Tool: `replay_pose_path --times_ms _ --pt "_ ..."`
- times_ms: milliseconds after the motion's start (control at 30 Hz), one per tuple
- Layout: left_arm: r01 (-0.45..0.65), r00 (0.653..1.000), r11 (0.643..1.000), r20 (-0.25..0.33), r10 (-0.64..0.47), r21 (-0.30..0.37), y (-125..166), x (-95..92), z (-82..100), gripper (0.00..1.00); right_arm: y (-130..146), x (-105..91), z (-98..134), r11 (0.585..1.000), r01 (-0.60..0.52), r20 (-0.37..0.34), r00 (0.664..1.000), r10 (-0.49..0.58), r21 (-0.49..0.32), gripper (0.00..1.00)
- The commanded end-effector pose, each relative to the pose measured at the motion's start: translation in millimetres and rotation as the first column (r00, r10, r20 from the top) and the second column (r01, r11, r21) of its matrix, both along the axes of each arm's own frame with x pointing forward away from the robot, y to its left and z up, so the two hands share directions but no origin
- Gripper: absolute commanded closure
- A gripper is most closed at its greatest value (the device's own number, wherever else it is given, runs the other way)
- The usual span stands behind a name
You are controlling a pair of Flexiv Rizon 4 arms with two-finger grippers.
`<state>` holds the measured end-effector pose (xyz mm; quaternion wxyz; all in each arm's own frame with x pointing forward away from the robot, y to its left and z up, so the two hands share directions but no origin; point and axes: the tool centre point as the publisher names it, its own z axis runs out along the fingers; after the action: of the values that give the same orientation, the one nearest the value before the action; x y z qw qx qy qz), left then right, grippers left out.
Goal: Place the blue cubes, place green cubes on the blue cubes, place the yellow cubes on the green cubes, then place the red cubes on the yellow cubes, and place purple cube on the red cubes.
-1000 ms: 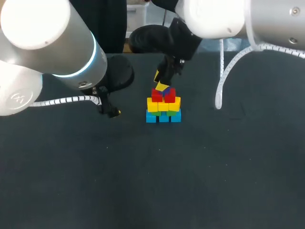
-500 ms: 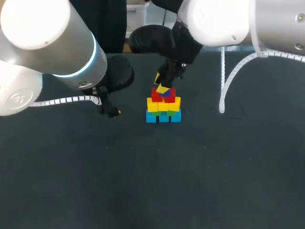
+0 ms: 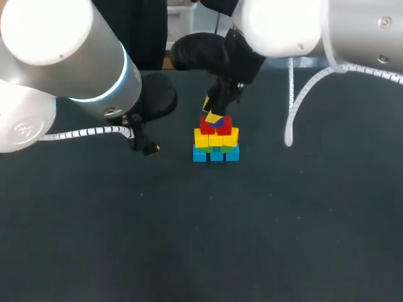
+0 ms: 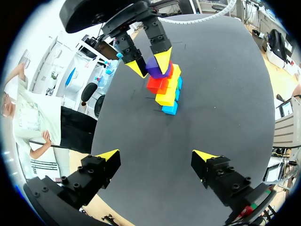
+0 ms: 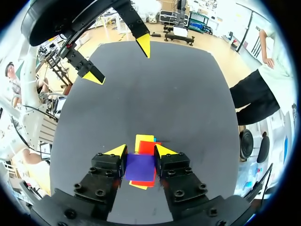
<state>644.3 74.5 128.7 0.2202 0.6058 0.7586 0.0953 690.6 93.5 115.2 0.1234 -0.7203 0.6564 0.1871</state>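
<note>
A stepped stack stands mid-table: blue cubes (image 3: 216,155) at the bottom, then green cubes (image 3: 218,149), yellow cubes (image 3: 216,136) and red cubes (image 3: 215,126). My right gripper (image 3: 215,115) is shut on the purple cube (image 3: 219,121) directly over the red cubes (image 4: 155,84); whether they touch I cannot tell. In the right wrist view the purple cube (image 5: 140,167) fills the gap between the fingers of the right gripper (image 5: 140,151), with a red cube (image 5: 149,147) and a yellow cube (image 5: 143,138) just ahead. My left gripper (image 3: 145,145) stands open and empty left of the stack (image 4: 168,92).
The dark table (image 3: 201,239) stretches in front of and beside the stack. From the left wrist view, the right gripper (image 4: 150,64) holds the purple cube (image 4: 157,67) at the stack's top, well ahead of my left gripper (image 4: 156,155).
The right gripper with the purple cube has sunk very slightly over the red cubes. The left arm has kept still.
</note>
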Motion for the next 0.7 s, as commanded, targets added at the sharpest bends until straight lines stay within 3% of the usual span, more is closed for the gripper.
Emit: replay_pose_path --times_ms 33,633,667,700 --pt "0.000 1.000 1.000 -0.001 0.000 0.001 -0.2 0.9 -0.1 0.00 -0.6 1.4 0.5 1.000 -0.002 -0.001 1.000 0.002 0.001 1.00" --pt "0.000 1.000 1.000 -0.001 0.000 0.001 -0.2 0.9 -0.1 0.00 -0.4 3.2 0.8 1.000 -0.003 -0.005 1.000 0.003 0.002 1.00" --pt "0.000 1.000 1.000 -0.001 0.000 0.001 -0.2 0.9 -0.1 0.00 -0.8 3.4 0.7 1.000 -0.002 -0.005 1.000 0.002 0.002 0.98" --pt "0.000 1.000 1.000 -0.001 0.000 0.001 -0.2 0.9 -0.1 0.00 -1.0 3.4 0.5 1.000 -0.001 -0.005 1.000 0.001 0.001 0.71"
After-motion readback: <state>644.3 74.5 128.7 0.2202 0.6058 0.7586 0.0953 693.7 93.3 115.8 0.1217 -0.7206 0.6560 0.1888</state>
